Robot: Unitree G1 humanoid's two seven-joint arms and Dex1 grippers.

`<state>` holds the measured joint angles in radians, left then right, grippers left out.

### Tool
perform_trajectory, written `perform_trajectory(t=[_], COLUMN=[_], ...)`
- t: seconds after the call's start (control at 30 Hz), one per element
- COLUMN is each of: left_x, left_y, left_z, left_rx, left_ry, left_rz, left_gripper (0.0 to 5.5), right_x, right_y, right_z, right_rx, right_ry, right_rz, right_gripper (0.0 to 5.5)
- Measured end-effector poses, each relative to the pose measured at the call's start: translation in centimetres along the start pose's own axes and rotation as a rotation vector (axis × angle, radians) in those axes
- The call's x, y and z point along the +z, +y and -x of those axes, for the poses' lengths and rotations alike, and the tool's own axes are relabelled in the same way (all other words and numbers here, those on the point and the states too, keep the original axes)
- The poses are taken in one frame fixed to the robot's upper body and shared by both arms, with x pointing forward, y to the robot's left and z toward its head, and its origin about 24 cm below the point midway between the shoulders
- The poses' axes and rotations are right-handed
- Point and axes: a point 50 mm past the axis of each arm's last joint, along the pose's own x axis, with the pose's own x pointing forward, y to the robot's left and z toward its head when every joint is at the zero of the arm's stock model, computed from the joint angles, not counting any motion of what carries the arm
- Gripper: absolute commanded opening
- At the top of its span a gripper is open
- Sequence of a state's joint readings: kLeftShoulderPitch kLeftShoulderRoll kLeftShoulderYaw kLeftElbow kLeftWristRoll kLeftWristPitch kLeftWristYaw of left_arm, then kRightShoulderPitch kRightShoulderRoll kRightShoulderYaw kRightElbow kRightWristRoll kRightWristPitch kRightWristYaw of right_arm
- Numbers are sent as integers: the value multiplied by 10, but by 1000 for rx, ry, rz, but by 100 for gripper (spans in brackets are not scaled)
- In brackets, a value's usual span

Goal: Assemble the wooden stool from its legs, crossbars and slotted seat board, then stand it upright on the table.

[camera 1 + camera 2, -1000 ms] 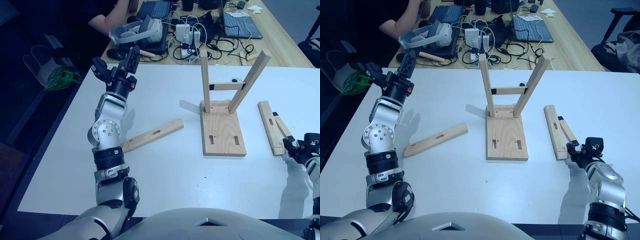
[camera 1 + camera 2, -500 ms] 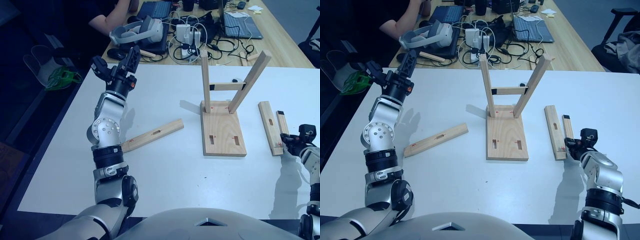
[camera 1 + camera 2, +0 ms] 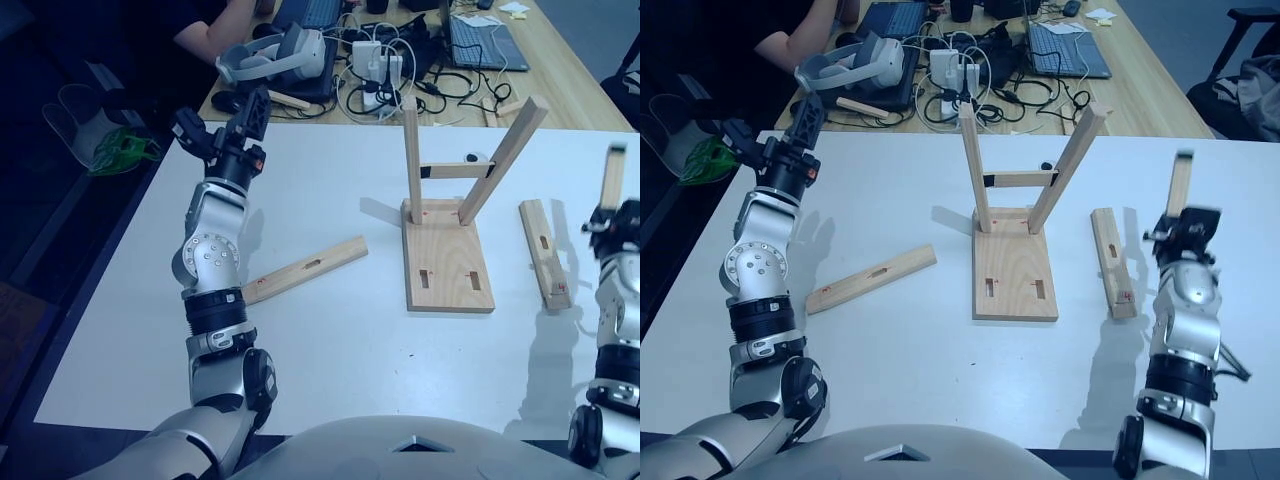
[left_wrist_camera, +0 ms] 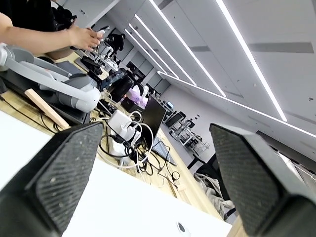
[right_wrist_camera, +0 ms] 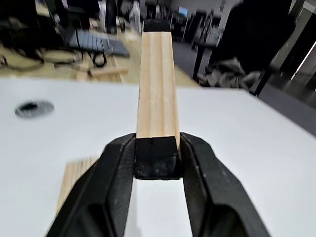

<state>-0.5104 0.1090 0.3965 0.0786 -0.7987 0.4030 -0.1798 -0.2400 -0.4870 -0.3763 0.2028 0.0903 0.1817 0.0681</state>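
From my remote station I took the seat board (image 3: 448, 270) as the clock's centre; it lay flat mid-bench (image 3: 330, 350), with two slots showing in its near half. At 9 o'clock, well apart from it, a slotted leg (image 3: 305, 268) lay flat on the bench at a slant. At 3 o'clock a second loose leg (image 3: 543, 250) lay flat, running near to far, close to the board but not touching. Farther out at 3 o'clock my right hand (image 3: 1185, 225) was raised off the bench, its fingers clamped on the dark-tipped end of a loose crossbar (image 5: 155, 84), which pointed forward, away from me. At the board's far end two standing legs rose from it: the left one (image 3: 411, 150) was upright and the right one (image 3: 505, 155) leaned outward, with a fitted crossbar (image 3: 452, 171) joining them partway up. At 10 o'clock, near the bench's far left corner, my left hand (image 3: 222, 118) was held high with its fingers spread wide and nothing between them. Beyond stood a wooden desk (image 3: 560, 80) carrying a headset (image 3: 270, 55), laptops and tangled cables.
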Motion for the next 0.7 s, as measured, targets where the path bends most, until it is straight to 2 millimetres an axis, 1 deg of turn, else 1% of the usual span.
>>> perform_trajectory(t=[0.03, 0.1, 0.13, 0.2, 0.23, 0.27, 0.3, 0.43, 0.53, 0.6, 0.7], left_x=[6, 16, 21, 29, 30, 32, 32, 30, 26, 23, 18], left_y=[-5, -21, -31, -55, -63, -70, -80, -107, -111, -113, -112], left_z=[-4, -11, -14, -19, -19, -17, -15, -8, -7, -6, -6], left_rx=[-15, -75, -122, -249, -302, -351, -421, -597, -619, -623, -618], left_ry=[-23, -55, -62, -57, -41, -19, 9, 102, 136, 150, 169], left_rz=[7, 41, 68, 118, 140, 165, 191, 230, 212, 206, 182], left_gripper=[398, 398, 398, 398, 398, 398, 398, 398, 398, 398, 398], right_x=[25, 64, 82, 124, 135, 141, 148, 155, 158, 160, 166], right_y=[2, 15, 25, 56, 64, 74, 87, 118, 133, 138, 144], right_z=[-5, -10, -10, -3, 1, 5, 11, 35, 50, 56, 60], right_rx=[13, 88, 158, 361, 432, 515, 616, 901, 1024, 1062, 1088], right_ry=[-111, -266, -337, -483, -513, -521, -531, -526, -518, -517, -527], right_rz=[40, 65, 62, 42, 33, 29, 27, 45, 39, 25, 10], right_gripper=[129, 129, 129, 129, 129, 129, 129, 129, 129, 129, 129])
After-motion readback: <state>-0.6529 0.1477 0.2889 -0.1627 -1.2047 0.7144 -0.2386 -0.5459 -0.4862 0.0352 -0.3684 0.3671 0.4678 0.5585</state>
